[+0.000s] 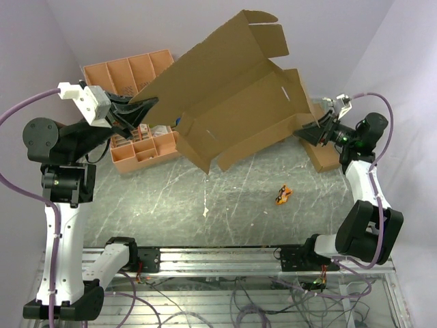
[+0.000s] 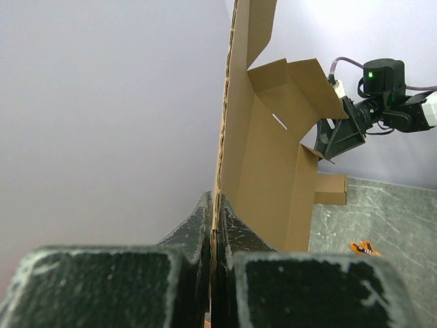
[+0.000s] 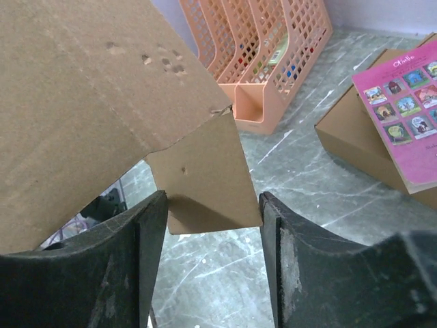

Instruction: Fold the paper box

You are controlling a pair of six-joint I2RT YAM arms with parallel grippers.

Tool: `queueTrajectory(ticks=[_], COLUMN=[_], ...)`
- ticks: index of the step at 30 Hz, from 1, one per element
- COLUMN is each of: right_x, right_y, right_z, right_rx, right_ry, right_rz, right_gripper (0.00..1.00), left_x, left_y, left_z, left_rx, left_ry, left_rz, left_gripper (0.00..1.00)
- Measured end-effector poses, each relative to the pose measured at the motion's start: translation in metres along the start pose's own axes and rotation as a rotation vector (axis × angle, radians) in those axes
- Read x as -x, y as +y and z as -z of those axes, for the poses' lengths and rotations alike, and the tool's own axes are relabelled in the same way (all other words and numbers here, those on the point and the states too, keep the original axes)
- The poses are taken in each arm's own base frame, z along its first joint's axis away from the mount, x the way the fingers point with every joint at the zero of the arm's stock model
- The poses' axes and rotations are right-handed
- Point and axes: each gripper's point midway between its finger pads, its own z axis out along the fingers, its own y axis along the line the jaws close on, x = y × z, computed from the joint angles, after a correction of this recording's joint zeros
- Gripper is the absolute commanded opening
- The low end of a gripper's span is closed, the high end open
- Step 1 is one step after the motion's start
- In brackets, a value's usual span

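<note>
Your paper box (image 1: 232, 102) is up off the table (image 1: 171, 212), half-opened and tilted, toward 12 o'clock in the top view. Your left gripper (image 1: 145, 106) is clamped tight on the box's 9 o'clock edge; in the wrist view the cardboard edge runs straight up out of the closed left gripper (image 2: 214, 212). Your right gripper (image 1: 308, 130) sits at the box's 3 o'clock corner with its jaws mid-wide and a flap corner filling the gap between them (image 3: 212, 205). You can't tell if they press it. An orange tray (image 1: 130, 72) lies at 10 o'clock.
</note>
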Motion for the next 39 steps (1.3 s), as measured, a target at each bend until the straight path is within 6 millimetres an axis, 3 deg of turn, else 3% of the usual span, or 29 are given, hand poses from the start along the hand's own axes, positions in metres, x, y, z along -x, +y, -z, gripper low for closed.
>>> queueTrajectory(ticks=[3, 13, 18, 34, 39], right_x=[0.003, 0.010, 0.014, 0.033, 0.033], right_y=[-0.001, 0.011, 0.014, 0.011, 0.006], right_z=[-0.001, -0.001, -0.001, -0.005, -0.006], right_rx=[0.001, 0.038, 0.045, 0.059, 0.053], right_ry=[-0.012, -0.046, -0.057, -0.144, -0.153], right_rz=[0.004, 0.021, 0.010, -0.235, -0.287], right_gripper=[0.46, 0.45, 0.40, 0.37, 0.42], left_x=[0.001, 0.001, 0.000, 0.004, 0.007], left_y=[0.000, 0.002, 0.003, 0.003, 0.002], left_z=[-0.001, -0.003, -0.004, -0.007, -0.007], left_rx=[-0.001, -0.002, -0.003, -0.008, -0.011], left_ry=[-0.005, -0.019, -0.024, -0.055, -0.066], left_rz=[0.004, 0.013, 0.021, 0.051, 0.058], left_gripper=[0.07, 0.07, 0.07, 0.07, 0.07])
